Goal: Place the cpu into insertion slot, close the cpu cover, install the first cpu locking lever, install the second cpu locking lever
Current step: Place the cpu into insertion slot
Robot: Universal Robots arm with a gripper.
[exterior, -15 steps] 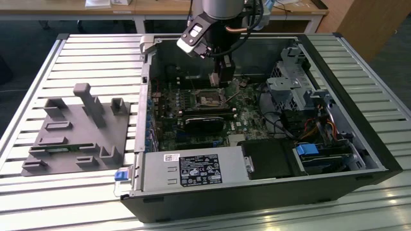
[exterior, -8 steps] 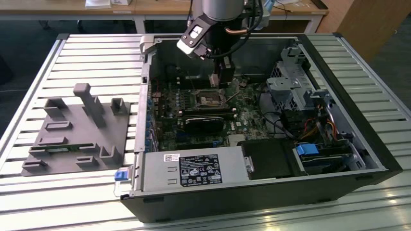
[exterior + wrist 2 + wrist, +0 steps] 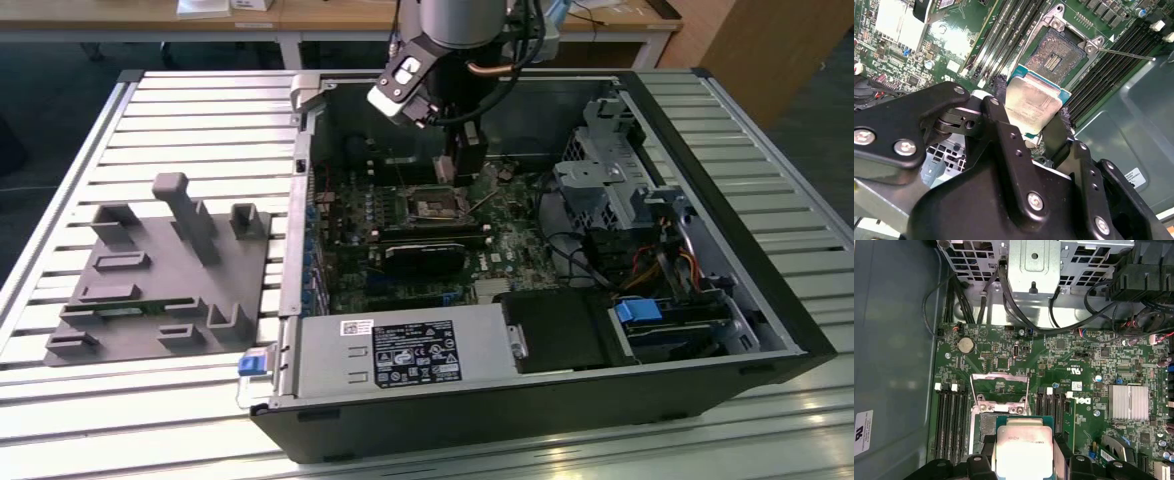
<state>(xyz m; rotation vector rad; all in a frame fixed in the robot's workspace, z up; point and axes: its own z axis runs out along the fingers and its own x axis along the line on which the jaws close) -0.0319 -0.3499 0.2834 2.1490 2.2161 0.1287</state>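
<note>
Clamped by the tool [image 3: 1031,102] at two edges, the cpu [image 3: 1034,97] faces metal side up near the insertion slot [image 3: 1056,52].

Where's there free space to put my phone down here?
Bare table slats lie beyond and in front of the grey fixture, and at the exterior view's right of the computer case. Inside the case is crowded: motherboard, cables, and the gripper holding the cpu.

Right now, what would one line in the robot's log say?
hand: shut on cpu | cpu: held near insertion slot, not seated | slot: empty | cpu cover: open
</note>
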